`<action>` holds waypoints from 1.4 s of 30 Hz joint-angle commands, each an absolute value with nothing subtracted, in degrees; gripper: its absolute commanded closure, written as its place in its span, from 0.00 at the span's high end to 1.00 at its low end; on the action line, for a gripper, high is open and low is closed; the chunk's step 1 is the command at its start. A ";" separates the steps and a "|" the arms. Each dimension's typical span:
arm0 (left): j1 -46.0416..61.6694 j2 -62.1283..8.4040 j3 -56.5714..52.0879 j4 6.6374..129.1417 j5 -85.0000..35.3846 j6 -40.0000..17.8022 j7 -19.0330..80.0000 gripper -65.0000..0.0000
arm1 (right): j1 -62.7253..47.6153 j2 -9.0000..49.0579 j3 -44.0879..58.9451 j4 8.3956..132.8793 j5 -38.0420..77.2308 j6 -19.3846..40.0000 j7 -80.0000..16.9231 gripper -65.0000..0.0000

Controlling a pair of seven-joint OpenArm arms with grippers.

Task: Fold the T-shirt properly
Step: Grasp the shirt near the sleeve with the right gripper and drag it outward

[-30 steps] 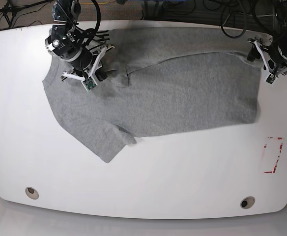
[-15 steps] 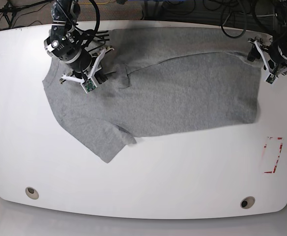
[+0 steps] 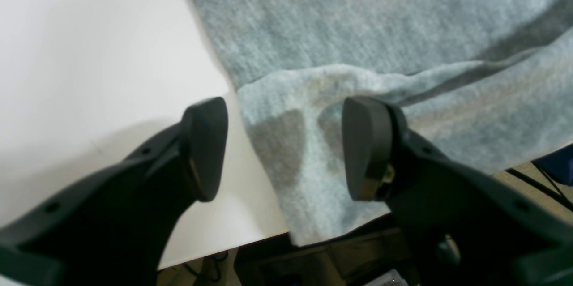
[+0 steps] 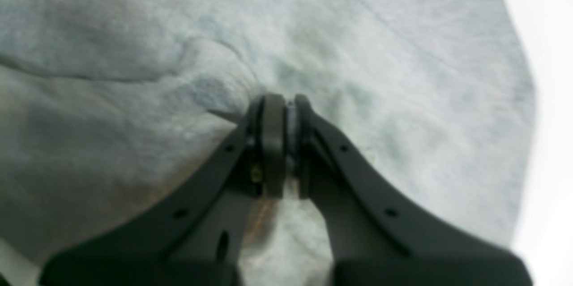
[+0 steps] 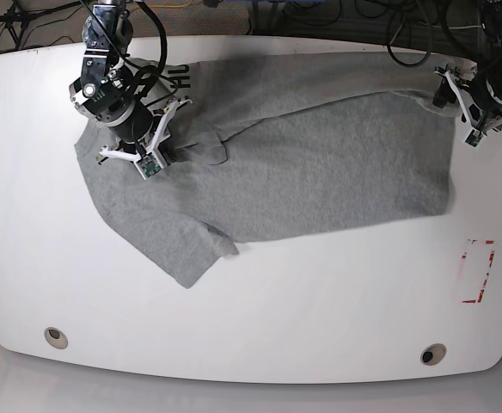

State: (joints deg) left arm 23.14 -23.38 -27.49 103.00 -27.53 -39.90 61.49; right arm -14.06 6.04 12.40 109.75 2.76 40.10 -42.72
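Change: my right gripper (image 5: 167, 153), clamped on a pinch of cloth near the neckline, now sits further toward the near side of the counter (image 5: 320, 310) than a second ago, and the grey fold it drags has travelled with it.
Meaning: I judge the far edge is being drawn over the body; the fold is only begun.
T-shirt (image 5: 320, 163): spread across the far half of the counter, one sleeve pointing toward the near edge, black lettering showing at the far left edge.
Right jaws: closed tight, with grey fabric puckered at their tips in the right wrist view (image 4: 280, 111).
Left gripper (image 3: 282, 147): jaws wide apart, straddling the shirt's corner at the counter's edge, gripping nothing; it has not moved.
Count: one T-shirt, two grippers, one red-outlined marker (image 5: 477, 271) on the counter, two round holes near its front edge.
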 commanded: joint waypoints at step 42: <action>22.90 -24.40 -27.91 103.69 -27.91 -39.78 60.79 0.58 | -10.77 6.11 12.35 110.81 0.48 40.00 -47.08 0.56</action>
State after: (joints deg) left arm 23.03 -23.38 -27.46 103.00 -27.44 -39.92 61.49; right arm -11.14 5.69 12.27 109.78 -0.54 40.07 -48.07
